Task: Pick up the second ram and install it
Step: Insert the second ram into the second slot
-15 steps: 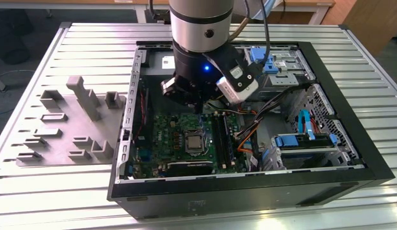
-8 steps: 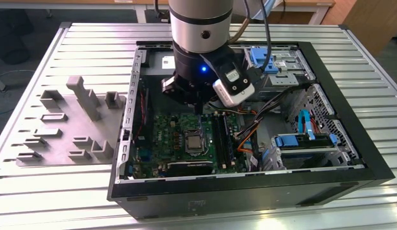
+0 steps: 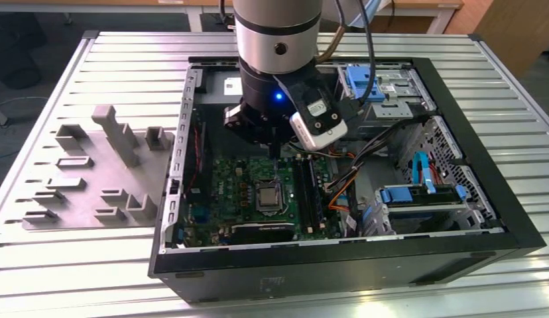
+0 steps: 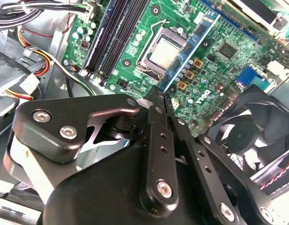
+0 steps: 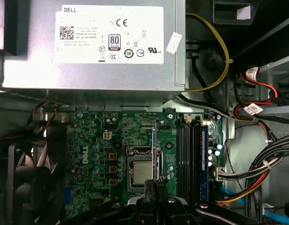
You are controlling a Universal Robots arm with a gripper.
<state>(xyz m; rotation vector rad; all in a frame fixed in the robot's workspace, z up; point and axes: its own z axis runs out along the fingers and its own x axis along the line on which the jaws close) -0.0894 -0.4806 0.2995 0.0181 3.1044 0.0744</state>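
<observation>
While I hang over the motherboard [image 5: 95,140], my gripper [image 4: 162,93] is clamped on the second ram [image 4: 193,47]. It sits edge-on, so its faces are hidden.

Case [image 3: 345,275] on the counter [image 3: 80,265], blocks [image 3: 115,139] at the exterior view's left.
Inside lies the board [image 5: 97,154]; my jaws hold the ram [image 4: 193,47] above its socket [image 5: 142,171], between slots [image 5: 187,154] and fan [image 4: 250,126].

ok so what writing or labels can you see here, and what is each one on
Large white label on the power supply: heading, code square, round marks; fine print too small to read.
White lettering on the motherboard: a maker's name.
White tag on a cable: too small to read.
On the second ram in the gripper: print too small to read.
</observation>
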